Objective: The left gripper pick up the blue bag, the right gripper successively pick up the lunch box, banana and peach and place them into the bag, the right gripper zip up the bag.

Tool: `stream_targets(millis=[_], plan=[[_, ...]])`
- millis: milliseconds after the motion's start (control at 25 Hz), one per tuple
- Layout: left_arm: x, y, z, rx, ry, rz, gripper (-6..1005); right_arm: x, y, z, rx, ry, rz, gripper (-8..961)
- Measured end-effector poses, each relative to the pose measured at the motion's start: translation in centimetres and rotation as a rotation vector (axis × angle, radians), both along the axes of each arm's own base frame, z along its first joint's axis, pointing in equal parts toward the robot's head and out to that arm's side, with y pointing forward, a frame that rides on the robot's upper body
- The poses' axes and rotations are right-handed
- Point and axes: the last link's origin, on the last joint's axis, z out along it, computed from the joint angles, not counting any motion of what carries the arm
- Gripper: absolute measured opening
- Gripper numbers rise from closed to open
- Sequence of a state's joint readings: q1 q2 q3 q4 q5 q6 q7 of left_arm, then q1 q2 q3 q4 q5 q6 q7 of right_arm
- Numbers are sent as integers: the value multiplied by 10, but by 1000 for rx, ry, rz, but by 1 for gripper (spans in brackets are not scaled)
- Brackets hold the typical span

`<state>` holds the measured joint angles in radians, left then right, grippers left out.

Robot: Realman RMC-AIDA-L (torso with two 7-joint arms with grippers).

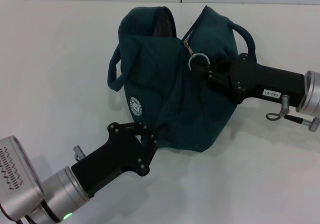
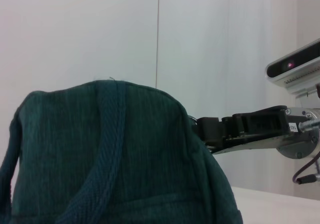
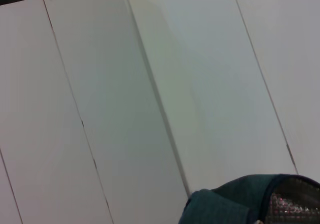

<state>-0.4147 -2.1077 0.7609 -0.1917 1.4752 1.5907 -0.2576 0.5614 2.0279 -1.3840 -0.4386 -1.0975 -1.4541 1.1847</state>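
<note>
Head view showed the bag standing upright on the white counter, near its middle, with the mouth partly closed. The left end effector was clenched on the fabric at the bag's near lower edge. The right end effector sat at the top seam with its tips against the ring pull; whether it was pinching the ring or merely touching it could not be told. No lunch box, banana or peach was visible in any view, so they were judged to be inside the bag already, though this could not be confirmed. The right wrist view showed foil lining through a remaining gap, so the zip was judged part-way along and not finished.

Risks noted:
- The ring could slip from the tips if the pull angle departs from the zip line.
- The limp fabric could bunch ahead of the slider and jam it, since the left hold is low and far from the seam.
- A hard pull could drag the whole bag across the counter or out of the left hold.
</note>
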Motion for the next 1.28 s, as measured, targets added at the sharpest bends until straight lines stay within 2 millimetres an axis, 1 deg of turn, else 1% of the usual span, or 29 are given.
stream_targets(millis=[200, 400, 640, 680, 840, 880, 1080, 1280], plan=[[0, 0, 0, 1, 2, -1, 39, 0, 2, 2, 11, 13, -12, 264], [-1, 0, 0, 1, 2, 3, 39, 3, 1, 3, 16, 28, -35, 90], [-1, 0, 0, 1, 2, 3, 40, 9, -3, 3, 18, 30, -53, 76], [-1, 0, 0, 1, 2, 3, 40, 11, -4, 4, 19, 31, -58, 62], [-1, -1, 0, 1, 2, 5, 40, 22, -9, 13, 58, 59, -88, 7], [-1, -1, 0, 1, 2, 5, 40, 23, -11, 17, 77, 76, -85, 7], [-1, 0, 0, 1, 2, 2, 40, 17, -11, 29, 117, 126, -41, 7], [0, -1, -1, -6, 4, -4, 40, 5, -4, 31, 135, 127, 11, 7]])
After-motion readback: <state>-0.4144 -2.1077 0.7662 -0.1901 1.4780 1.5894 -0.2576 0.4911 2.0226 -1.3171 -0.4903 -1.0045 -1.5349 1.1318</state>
